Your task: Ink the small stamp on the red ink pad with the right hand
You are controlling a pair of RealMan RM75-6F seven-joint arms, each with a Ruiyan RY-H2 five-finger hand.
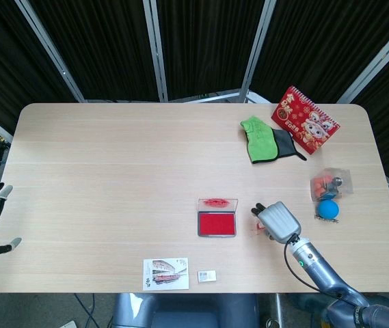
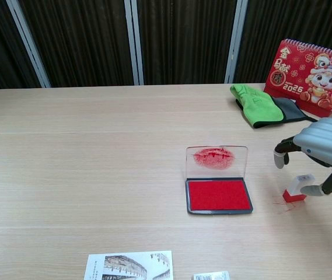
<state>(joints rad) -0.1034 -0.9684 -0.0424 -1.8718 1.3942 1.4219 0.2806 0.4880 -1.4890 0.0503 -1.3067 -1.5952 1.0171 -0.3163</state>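
Chest view shows our right hand [image 2: 323, 146] spread, holding nothing, over the stamp [image 2: 297, 189] standing right of the pad [image 2: 219, 195] toward the table's near edge, so we should pinch its white body squarely.

Dark curtains [image 1: 201, 41] behind wooden table [image 1: 112, 171]
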